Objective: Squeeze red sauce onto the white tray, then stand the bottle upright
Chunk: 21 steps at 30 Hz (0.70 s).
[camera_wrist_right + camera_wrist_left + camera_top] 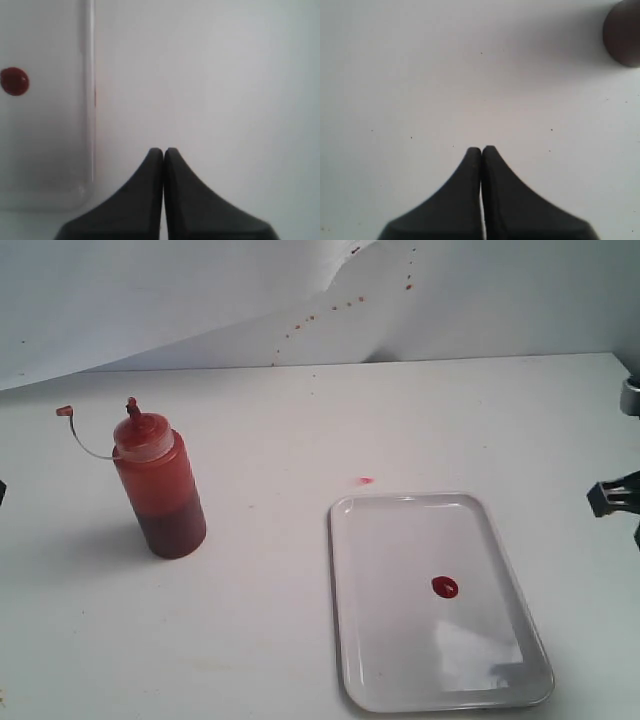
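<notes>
Peeking in at the right edge of the exterior view is a dark robot part (pixel 612 495), and most of it is cut off. In the left wrist view a dark round shape (pixel 622 32) sits in one corner, blurry and cut off, so it is hard to say what it is. The left gripper (pixel 481 148) has its two fingers pressed together with nothing between them. The right gripper (pixel 164 150) is the same, and it hangs over the bare table (pixel 300 420) just beside the white tray (pixel 400 660). The bottle (pixel 158 485) stands up straight on the left side, with its nozzle pointing up. Its thin string bends out to the left and ends in a tiny cap (pixel 64 411). The tray lies flat on the right, with its long side running from near to far. The red sauce (pixel 445 587) is a small round blob near the middle of the tray. A pale pink smudge (pixel 366 481) marks the table just past the tray's far edge.
</notes>
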Available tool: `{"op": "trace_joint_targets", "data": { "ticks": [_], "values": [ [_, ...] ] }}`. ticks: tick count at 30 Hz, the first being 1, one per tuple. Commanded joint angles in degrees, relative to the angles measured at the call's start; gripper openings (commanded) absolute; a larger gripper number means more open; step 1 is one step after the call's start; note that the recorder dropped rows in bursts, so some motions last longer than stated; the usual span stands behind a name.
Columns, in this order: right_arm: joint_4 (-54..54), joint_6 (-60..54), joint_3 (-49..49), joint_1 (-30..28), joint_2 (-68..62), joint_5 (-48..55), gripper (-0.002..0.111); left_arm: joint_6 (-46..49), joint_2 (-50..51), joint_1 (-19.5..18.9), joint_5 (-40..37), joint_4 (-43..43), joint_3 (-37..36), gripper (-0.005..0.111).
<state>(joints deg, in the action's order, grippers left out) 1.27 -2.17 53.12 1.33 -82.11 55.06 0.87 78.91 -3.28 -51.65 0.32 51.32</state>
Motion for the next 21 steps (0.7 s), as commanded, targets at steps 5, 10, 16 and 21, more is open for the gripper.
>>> {"op": "trace_joint_targets", "data": {
  "ticks": [5, 10, 16, 21],
  "values": [
    [-2.19, -0.28, -4.16, -1.4, 9.02, -1.08, 0.0, 0.71, -6.73, -0.22, 1.96, 0.44, 0.36, 0.0],
    [-2.19, -0.28, -4.16, -1.33, 19.75, 0.54, 0.0, 0.94, -17.02, -0.22, 1.96, 0.44, 0.36, 0.0],
    [-2.29, -0.28, -4.16, -1.33, 39.09, 0.43, 0.0, 0.94, -35.92, -0.22, 2.38, 0.33, 0.36, 0.0],
    [-2.4, -0.99, -4.16, -1.33, 58.33, 1.25, 0.0, 0.94, -55.68, -0.22, 2.01, 0.65, 0.36, 0.0]
  ]
}}
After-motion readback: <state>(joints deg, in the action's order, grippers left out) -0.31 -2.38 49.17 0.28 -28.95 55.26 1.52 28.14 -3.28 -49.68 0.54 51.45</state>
